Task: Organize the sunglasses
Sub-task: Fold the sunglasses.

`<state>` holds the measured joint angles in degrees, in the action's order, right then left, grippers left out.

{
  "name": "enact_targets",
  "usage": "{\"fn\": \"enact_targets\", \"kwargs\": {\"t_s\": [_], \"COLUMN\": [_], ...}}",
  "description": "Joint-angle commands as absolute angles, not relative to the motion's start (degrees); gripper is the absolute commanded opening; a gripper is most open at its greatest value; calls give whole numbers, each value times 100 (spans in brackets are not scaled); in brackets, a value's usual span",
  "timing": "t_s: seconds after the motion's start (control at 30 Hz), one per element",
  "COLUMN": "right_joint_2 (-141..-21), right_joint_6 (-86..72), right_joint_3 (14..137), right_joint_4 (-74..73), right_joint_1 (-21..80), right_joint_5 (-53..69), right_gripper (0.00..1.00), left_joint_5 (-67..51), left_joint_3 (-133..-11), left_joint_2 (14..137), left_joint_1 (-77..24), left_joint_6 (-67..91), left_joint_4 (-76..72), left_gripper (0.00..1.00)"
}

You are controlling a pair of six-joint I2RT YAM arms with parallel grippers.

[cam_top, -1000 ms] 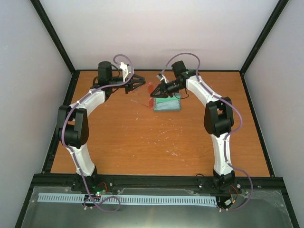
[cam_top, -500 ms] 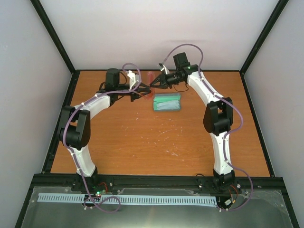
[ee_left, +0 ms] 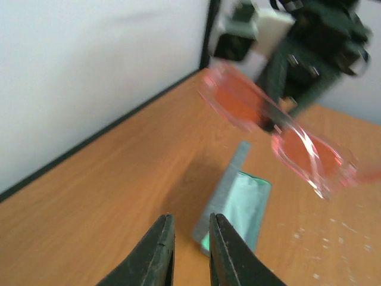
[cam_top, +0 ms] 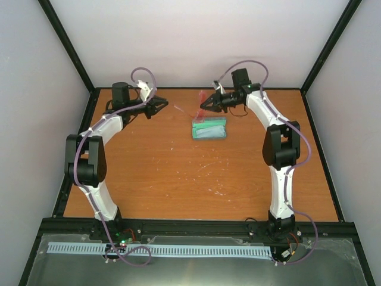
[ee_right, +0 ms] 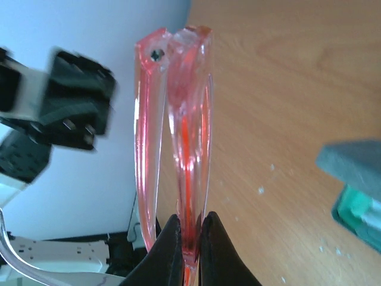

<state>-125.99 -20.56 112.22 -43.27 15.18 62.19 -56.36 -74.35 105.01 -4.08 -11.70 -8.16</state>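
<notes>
My right gripper [cam_top: 206, 103] [ee_right: 189, 219] is shut on the sunglasses [cam_top: 202, 97] [ee_right: 188, 113], a see-through pinkish-red pair held in the air above the table's back edge. In the right wrist view I look along the frame with one arm unfolded, pinched between the fingers. The left wrist view shows the sunglasses [ee_left: 275, 130] lenses-on, hanging above the case. The grey-blue case [cam_top: 209, 128] [ee_left: 230, 179] [ee_right: 351, 161] lies open on the table with a teal cloth [ee_left: 245, 205] inside. My left gripper [cam_top: 159, 104] [ee_left: 190, 219] hovers left of the glasses, jaws a little apart and holding nothing.
The back wall and its black frame rail [ee_left: 119, 122] run close behind both grippers. Black corner posts [cam_top: 68, 44] stand at the back corners. White specks [cam_top: 208, 170] dot the orange tabletop [cam_top: 178, 173].
The right gripper has carried the sunglasses back and to the right. The left gripper came in toward the glasses, then drew back to the left.
</notes>
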Motion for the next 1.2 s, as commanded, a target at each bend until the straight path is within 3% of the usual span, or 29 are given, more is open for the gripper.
{"fn": "enact_targets", "kwargs": {"t_s": [0.0,0.17,0.33,0.6,1.07,1.17], "right_joint_2": [-12840,-13255,-13221,-12708,-11699,-11630], "right_joint_6": [-2437,-2734,-2262,-1591,-1002,-966], "right_joint_3": [12218,12971,12944,11809,10768,10656], "right_joint_4": [-4000,-3963,-4482,-4799,-4674,-4821], "right_joint_1": [1521,1544,1742,2011,2046,2026], "right_joint_5": [6455,6388,6012,5975,7357,7027], "right_gripper": [3,3,3,3,3,3], "left_joint_5": [-6146,-6398,-6719,-6523,-6241,-6155], "left_joint_3": [-7352,-7111,-7325,-7590,-7880,-8151], "left_joint_2": [10081,9844,9971,10262,11203,11354], "left_joint_1": [-703,-1202,-1573,-1661,-1661,-1661], "left_joint_6": [-1925,-2626,-2129,-1457,-1200,-1178], "left_joint_4": [247,669,394,-370,-1125,-1053], "left_gripper": [18,18,20,22,23,25]}}
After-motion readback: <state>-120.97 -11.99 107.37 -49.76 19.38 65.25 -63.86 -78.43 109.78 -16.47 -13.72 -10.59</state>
